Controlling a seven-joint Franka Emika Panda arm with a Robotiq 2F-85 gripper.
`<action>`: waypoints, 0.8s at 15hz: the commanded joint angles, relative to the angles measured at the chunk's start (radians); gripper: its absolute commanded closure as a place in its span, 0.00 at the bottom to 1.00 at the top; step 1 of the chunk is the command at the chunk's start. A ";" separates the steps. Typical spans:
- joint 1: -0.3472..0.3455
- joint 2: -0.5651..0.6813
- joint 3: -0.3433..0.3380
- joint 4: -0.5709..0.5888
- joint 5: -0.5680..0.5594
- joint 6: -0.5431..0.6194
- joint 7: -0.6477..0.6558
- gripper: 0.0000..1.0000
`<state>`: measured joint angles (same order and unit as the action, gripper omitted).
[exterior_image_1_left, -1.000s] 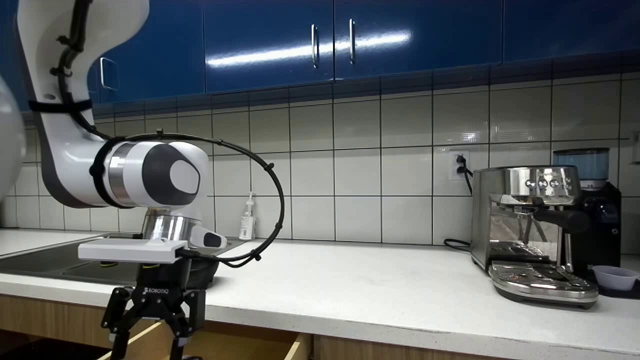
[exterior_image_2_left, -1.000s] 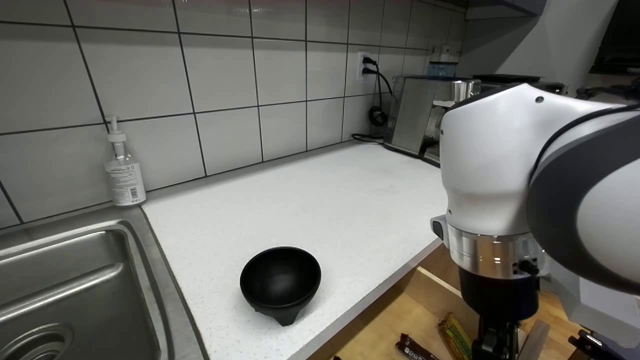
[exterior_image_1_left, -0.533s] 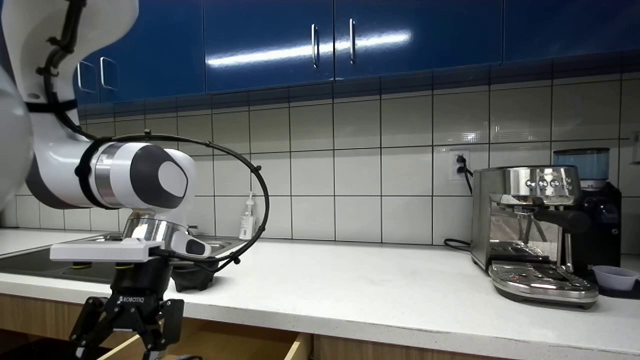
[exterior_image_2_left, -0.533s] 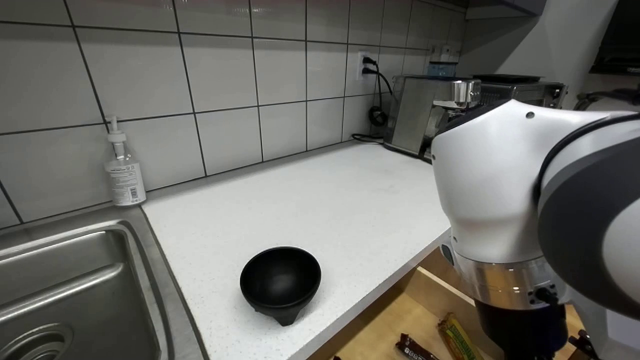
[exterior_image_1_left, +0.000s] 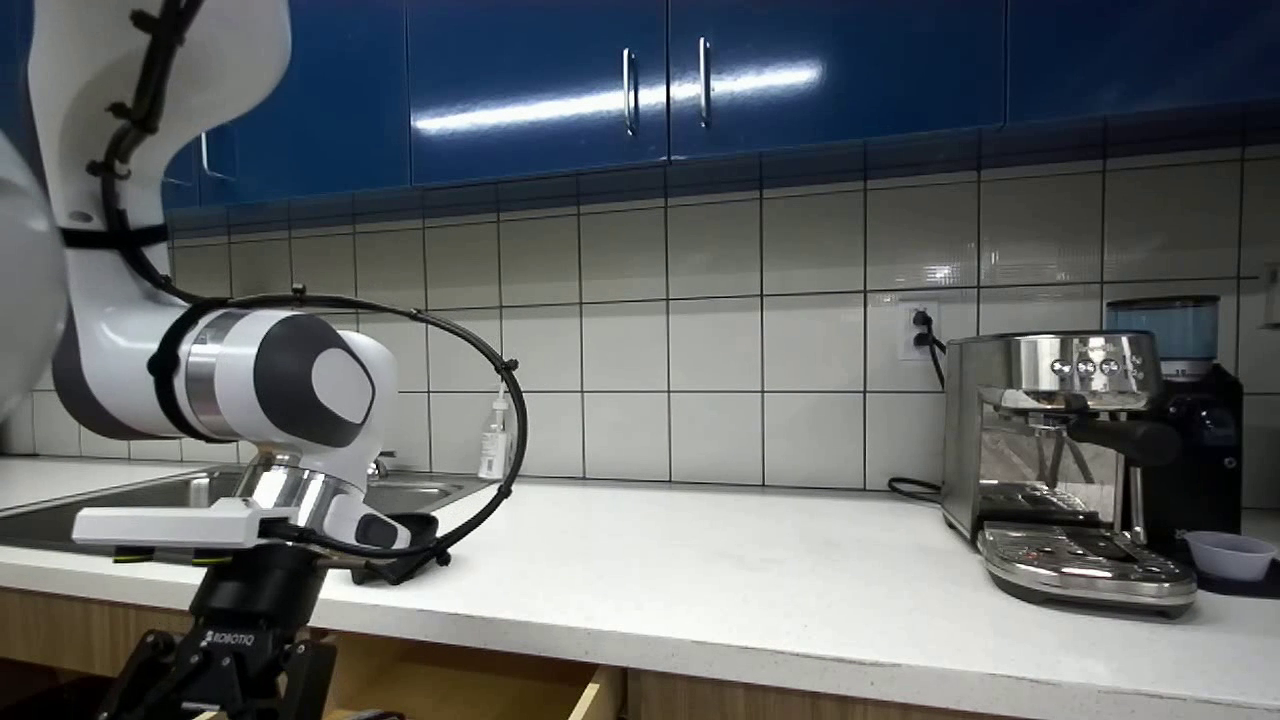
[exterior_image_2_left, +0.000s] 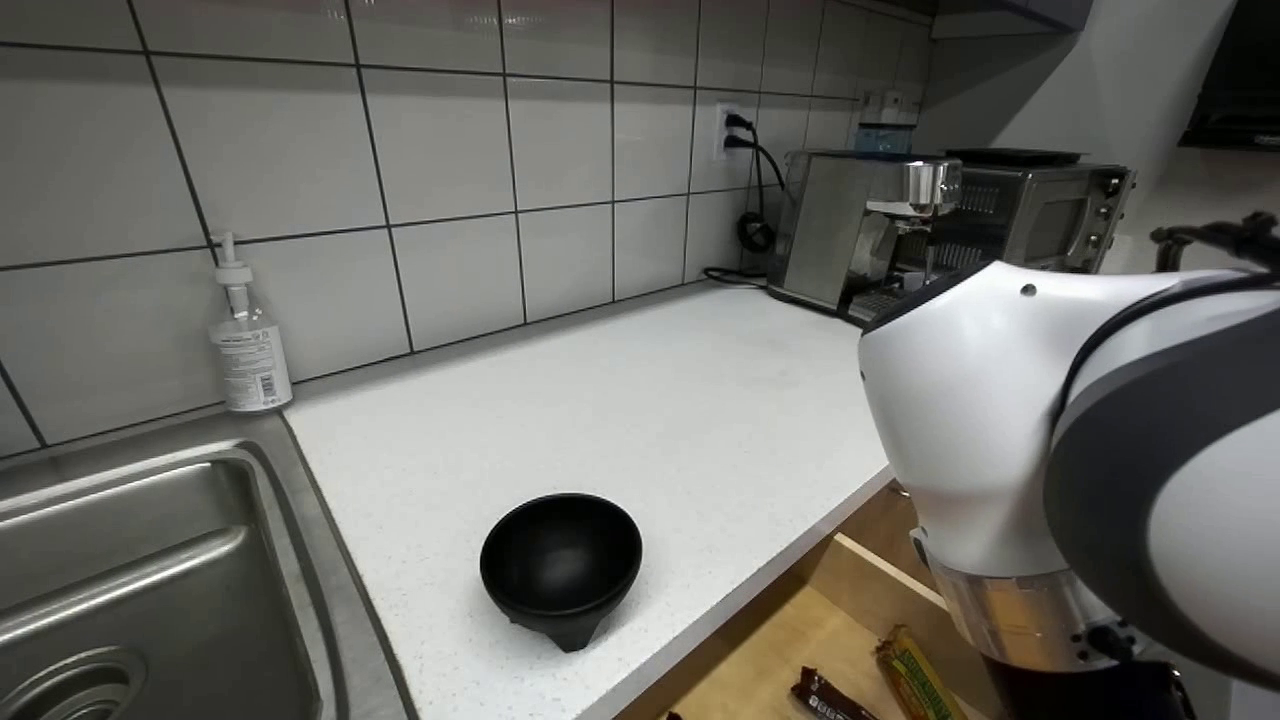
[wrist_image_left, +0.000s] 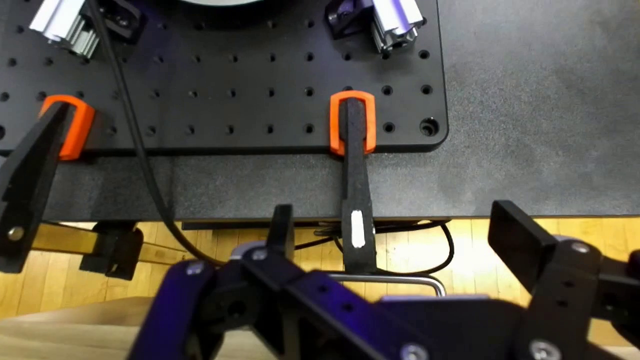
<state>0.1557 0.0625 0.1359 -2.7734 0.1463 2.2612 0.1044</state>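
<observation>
My gripper is open and holds nothing. In the wrist view its fingers stand wide apart, with a silver handle between and below them. In an exterior view the gripper is low in front of the counter, beside the open wooden drawer; its fingertips are cut off by the frame edge. In an exterior view the drawer holds a green-yellow wrapped bar and a dark wrapped bar. A black bowl stands on the counter; the arm partly hides the bowl in an exterior view.
A sink and a pump bottle lie left of the bowl. A coffee machine stands on the counter's right. The wrist view shows a black table, clamps with orange pads and a hanging cable.
The arm and gripper have moved, in an exterior view, somewhat left; the gripper has tilted. The fingers have dropped out of that view. The bowl, drawer and bars have not moved.
</observation>
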 joint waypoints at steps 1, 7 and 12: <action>-0.003 0.050 0.006 0.013 0.030 -0.010 0.027 0.00; 0.012 0.108 0.015 0.005 0.039 0.086 0.085 0.00; 0.044 0.180 0.022 0.010 0.028 0.253 0.178 0.00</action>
<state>0.1757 0.1986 0.1451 -2.7721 0.1706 2.4212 0.2022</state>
